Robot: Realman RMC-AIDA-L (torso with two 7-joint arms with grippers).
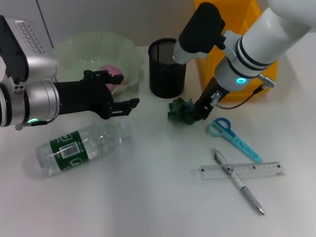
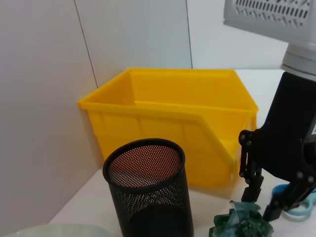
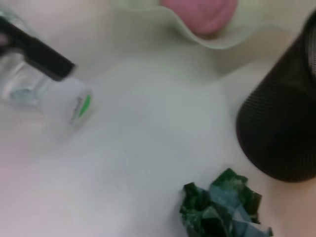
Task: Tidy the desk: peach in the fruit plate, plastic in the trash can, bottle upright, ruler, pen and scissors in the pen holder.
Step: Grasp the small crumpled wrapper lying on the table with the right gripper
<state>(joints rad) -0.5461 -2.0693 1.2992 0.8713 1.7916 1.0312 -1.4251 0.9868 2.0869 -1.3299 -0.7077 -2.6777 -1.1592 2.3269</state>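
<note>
A clear bottle with a green label lies on its side at the front left; its white cap shows in the right wrist view. My left gripper hovers open just above the bottle's cap end, holding nothing. A pink peach rests in the pale green fruit plate. Crumpled green plastic lies in front of the black mesh pen holder. My right gripper is nearly closed at the plastic's right edge, fingers just above it. Blue scissors, a clear ruler and a pen lie at the front right, the pen across the ruler.
The yellow trash can stands at the back right, behind my right arm and right of the pen holder. A grey wall runs along the table's far edge. Bare tabletop spans the front centre between the bottle and the ruler.
</note>
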